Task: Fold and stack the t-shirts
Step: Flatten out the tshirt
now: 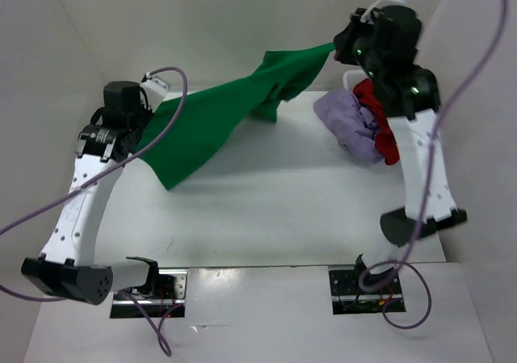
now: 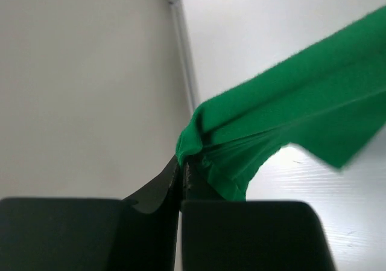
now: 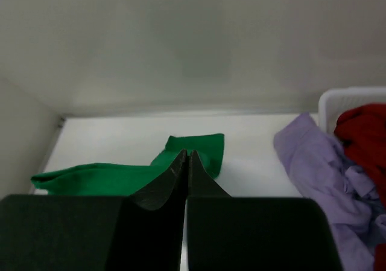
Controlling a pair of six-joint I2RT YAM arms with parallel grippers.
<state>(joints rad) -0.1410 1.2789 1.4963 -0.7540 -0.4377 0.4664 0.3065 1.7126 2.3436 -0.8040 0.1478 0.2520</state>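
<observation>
- Table: a white surface with pale walls on three sides. Both arms are bolted at its near edge.
- Green shirt: the largest cloth. It is lifted off the table and stretched in a slanting band from the left claw up to the right claw at the far right. A loose fold hangs from its middle, and its lower left corner droops towards the table top.
- Lavender shirt: crumpled in a heap on the far right of the table, beneath the right arm. It touches the red shirt and lies well apart from the green one's hanging fold.
- Red shirt: bunched just right of the lavender shirt and partly hidden by the right arm. In the right wrist view it lies in front of the rim of the basket.
- Basket: white plastic, with only a corner of its rim showing at the far right of the table.
- Left claw: the fingers are pressed together, pinching a gathered edge of the green shirt.
- Right claw: the fingers are closed tight. The top view shows the green shirt's far corner drawn up into them.
</observation>
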